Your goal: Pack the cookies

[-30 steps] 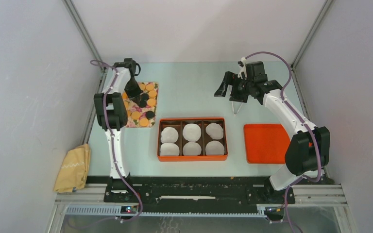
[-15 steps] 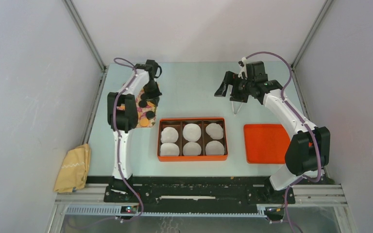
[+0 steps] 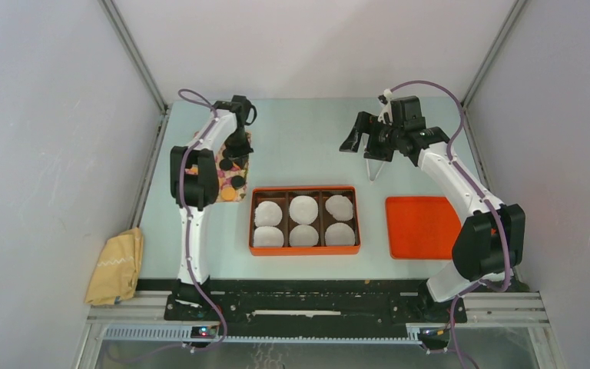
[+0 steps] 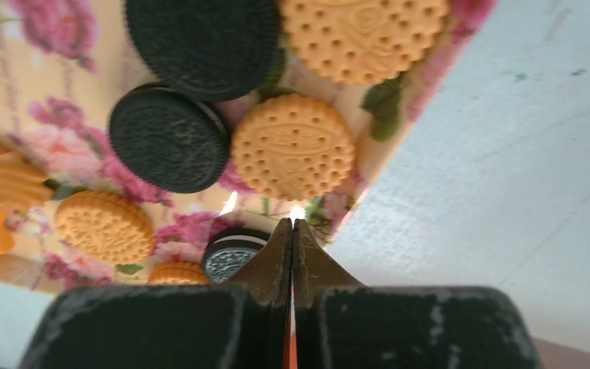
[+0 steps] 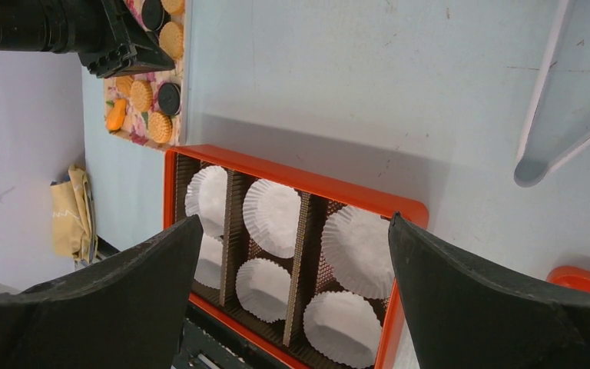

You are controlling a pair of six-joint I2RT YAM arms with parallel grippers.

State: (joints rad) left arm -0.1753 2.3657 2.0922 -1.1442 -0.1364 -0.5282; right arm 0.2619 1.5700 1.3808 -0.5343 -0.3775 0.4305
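The cookies lie on a floral mat point(image 4: 23, 84) at the far left of the table, tan ones point(image 4: 293, 146) and black ones point(image 4: 167, 138); the top view shows them too point(image 3: 230, 181). My left gripper point(image 3: 237, 151) hangs over the mat's right edge, shut and empty, its tips point(image 4: 293, 224) just in front of a tan cookie. My right gripper point(image 3: 362, 144) is open and empty, high above the far middle of the table. Through its jaws point(image 5: 292, 231) I see the orange box point(image 5: 307, 181).
The orange box point(image 3: 304, 187) at centre has three compartments, each with two white paper cups point(image 3: 303, 208). An orange lid point(image 3: 422, 227) lies to its right. A clear plastic piece point(image 3: 372, 169) sits below the right gripper. A yellow cloth point(image 3: 115, 265) lies at near left.
The left arm swung right across the mat a second ago and has since stayed nearly still. The right arm has hardly moved.
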